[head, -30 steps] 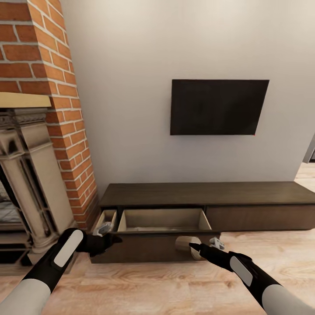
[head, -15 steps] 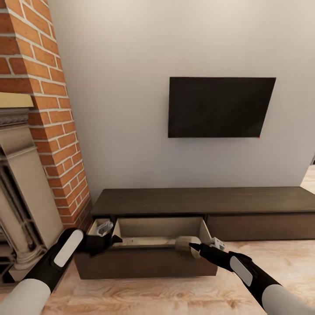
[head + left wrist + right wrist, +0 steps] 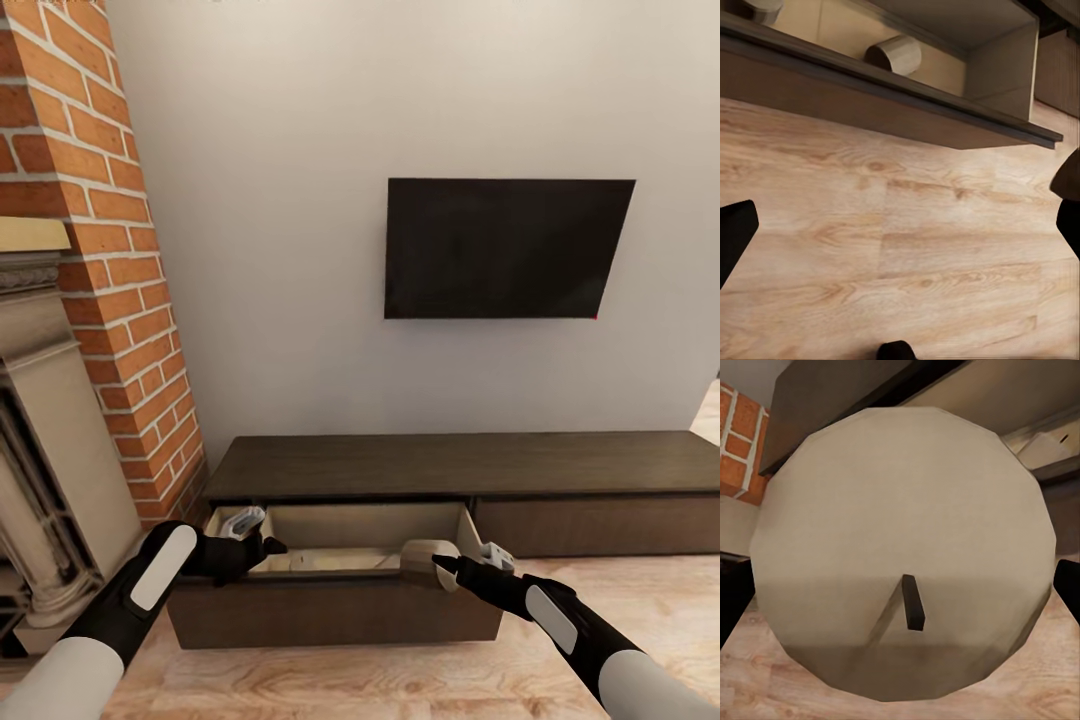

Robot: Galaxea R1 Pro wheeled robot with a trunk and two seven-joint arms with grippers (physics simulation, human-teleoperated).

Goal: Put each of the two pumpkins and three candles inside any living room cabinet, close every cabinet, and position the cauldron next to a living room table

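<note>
Dark-brown wood makes up the long, low cabinet (image 3: 470,465) that runs across the lower half of the head view, under a black television (image 3: 505,248) hung on the pale wall. Its drawer (image 3: 335,600) at the left end stands pulled out over the plank floor (image 3: 600,580), showing a pale beige inside split by dividers. A red brick chimney (image 3: 95,250) fills the upper left of the frame, with a stone-coloured fireplace surround (image 3: 50,440) below it at the left edge. The right gripper (image 3: 440,566), at lower centre right, holds a cream candle (image 3: 428,560) clamped between its fingers, right at the drawer's front right corner and about level with the drawer's front rim. In the right wrist view that candle (image 3: 904,547) sits end-on, its round face with a short dark wick taking up nearly the whole frame, and black finger edges show at both sides. The left gripper (image 3: 268,548) hangs at lower left of the head view, over the floor in front of the drawer, beside a small grey-white object (image 3: 238,520) that I cannot identify. In the left wrist view its dark fingertips (image 3: 735,232) sit far apart at the frame's sides with nothing between them but bare floor, so its jaws are spread and empty. At the top of that view the drawer holds two more candles, one lying on its side (image 3: 894,54) and one at the upper left corner (image 3: 761,9).
</note>
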